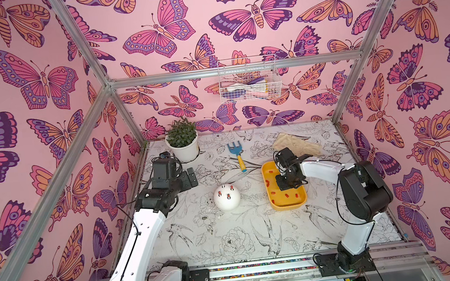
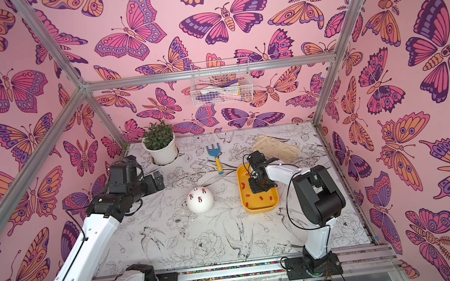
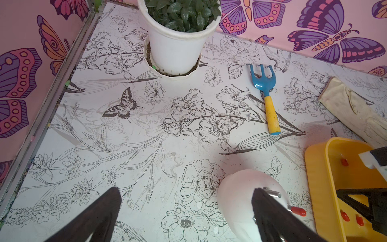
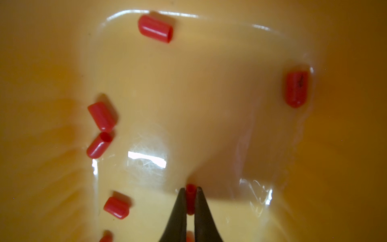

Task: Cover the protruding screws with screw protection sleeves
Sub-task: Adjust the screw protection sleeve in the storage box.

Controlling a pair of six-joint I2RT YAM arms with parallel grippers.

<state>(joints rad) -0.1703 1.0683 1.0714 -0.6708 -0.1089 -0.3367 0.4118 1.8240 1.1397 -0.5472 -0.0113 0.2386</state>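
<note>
Tray: sleeve betw. R end effector

Left arm: extended forward, with the wrist tilted slightly downward. Left gripper: jaws spread wide, with both dark, tapered fingers in view.

Right arm: elbow raised, forearm reaching inward, wrist bent down. Right gripper: pointing downward, jaws nearly together, with one red screw protection sleeve clamped between the tips.
</note>
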